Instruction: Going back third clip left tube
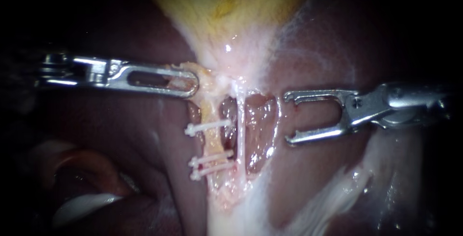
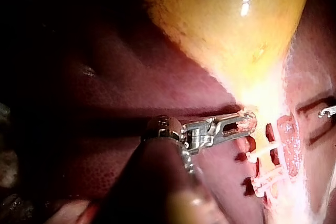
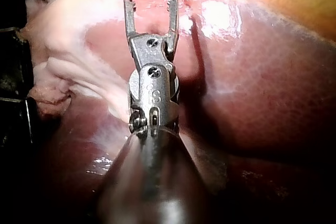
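The left tube (image 1: 211,134) runs down from the yellow gallbladder (image 1: 231,9) and carries three white clips: one higher (image 1: 207,128) and two close together lower (image 1: 212,164). A thin pale right tube (image 1: 239,134) lies beside it. My left instrument (image 1: 193,81) is shut on tissue at the gallbladder's neck, just above the clipped tube; the left wrist view shows the same grip (image 2: 251,122). My right instrument (image 1: 289,118) stands open and empty over the liver, well to the right of both tubes, apart from them. In the right wrist view its jaws (image 3: 150,1) gape with nothing between.
Dark red liver (image 1: 318,52) surrounds the dissected window. Pale fatty strands (image 1: 333,197) lie under the right instrument's shaft. A reddish fold with a white edge (image 1: 82,178) sits at the lower left.
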Action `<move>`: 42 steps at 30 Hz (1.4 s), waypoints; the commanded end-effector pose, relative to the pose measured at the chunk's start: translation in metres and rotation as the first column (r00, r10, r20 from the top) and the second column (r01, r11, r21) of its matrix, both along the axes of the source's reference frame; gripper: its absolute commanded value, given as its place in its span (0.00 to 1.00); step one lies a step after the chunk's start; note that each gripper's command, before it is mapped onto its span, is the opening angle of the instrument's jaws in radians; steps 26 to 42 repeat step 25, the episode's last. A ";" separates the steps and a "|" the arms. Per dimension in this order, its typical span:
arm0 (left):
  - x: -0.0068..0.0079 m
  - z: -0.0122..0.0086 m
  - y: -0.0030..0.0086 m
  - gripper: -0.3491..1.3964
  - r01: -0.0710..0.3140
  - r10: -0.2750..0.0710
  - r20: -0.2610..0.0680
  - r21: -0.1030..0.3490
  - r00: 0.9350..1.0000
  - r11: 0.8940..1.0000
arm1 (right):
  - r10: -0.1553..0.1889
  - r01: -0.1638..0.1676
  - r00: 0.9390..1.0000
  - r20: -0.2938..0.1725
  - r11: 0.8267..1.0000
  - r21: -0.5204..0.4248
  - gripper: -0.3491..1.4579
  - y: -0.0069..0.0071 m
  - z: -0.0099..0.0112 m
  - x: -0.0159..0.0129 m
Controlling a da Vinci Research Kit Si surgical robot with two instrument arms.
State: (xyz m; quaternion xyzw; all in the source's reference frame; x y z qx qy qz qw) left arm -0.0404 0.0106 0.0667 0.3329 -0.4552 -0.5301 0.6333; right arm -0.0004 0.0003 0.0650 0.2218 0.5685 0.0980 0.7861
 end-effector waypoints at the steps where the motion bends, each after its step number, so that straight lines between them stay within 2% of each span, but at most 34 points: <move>1: -0.0003 0.0005 -0.0001 0.00 -0.007 0.007 -0.005 0.000 1.000 1.000 | 0.001 -0.001 1.000 0.000 1.000 0.000 0.47 0.0000 0.0000 0.0000; 8: -0.0014 0.0016 0.0000 0.00 -0.011 0.011 -0.002 -0.002 1.000 1.000 | 0.000 0.000 1.000 0.000 1.000 0.000 0.47 0.0000 0.0000 0.0000; 42: -0.0012 0.0015 0.0001 0.00 -0.012 0.012 -0.001 -0.001 1.000 1.000 | 0.000 0.000 1.000 0.000 1.000 0.000 0.47 -0.0001 -0.0001 -0.0001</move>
